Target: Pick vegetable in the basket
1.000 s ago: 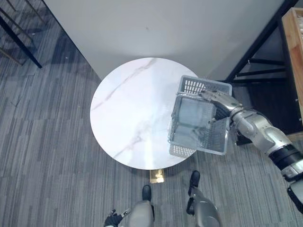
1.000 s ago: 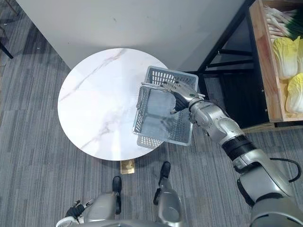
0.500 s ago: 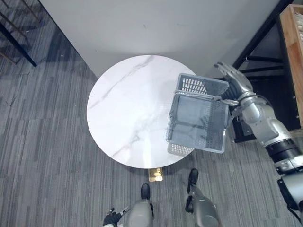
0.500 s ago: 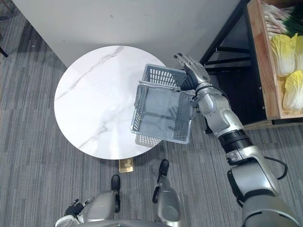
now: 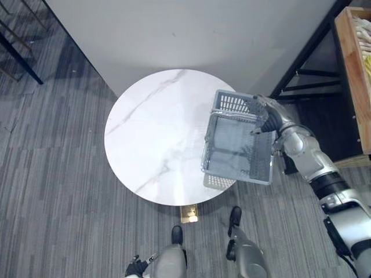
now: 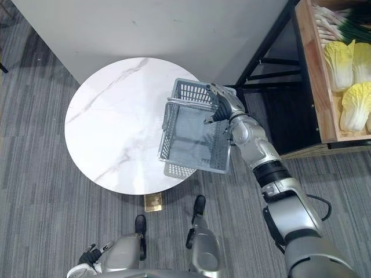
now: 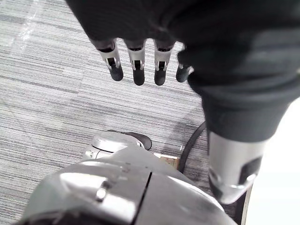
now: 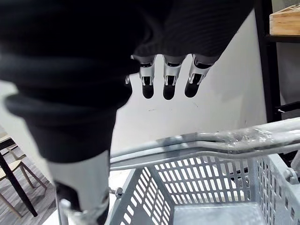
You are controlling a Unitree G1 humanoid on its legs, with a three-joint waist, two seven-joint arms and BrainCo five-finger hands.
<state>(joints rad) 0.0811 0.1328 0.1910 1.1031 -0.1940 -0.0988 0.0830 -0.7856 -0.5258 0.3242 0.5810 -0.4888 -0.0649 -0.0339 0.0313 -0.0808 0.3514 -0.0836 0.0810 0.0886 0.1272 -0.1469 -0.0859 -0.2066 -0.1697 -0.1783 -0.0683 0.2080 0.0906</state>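
1. The left hand (image 7: 138, 63) is seen low at the robot's side above the grey striped carpet (image 5: 52, 191), its fingers hanging straight and released, with nothing held.
2. A round white marble table (image 5: 151, 139) is seen in the middle of the carpet.
3. A grey plastic basket (image 6: 194, 139) is set on the table's right side, with its right part reaching past the table's rim. Its two handles (image 8: 220, 140) are folded together across its top.
4. The right hand (image 6: 223, 104) is held over the basket's far right corner. Its fingers (image 8: 168, 86) are stretched out above the handles, apart from them, and nothing is grasped.
5. A black frame (image 6: 264, 43) is seen just right of the table.
6. The vegetables are kept in a wooden crate (image 6: 311, 75) at the far right, well apart from the basket: pale cabbages (image 6: 356, 104) and long white-stalked greens (image 6: 330, 17).
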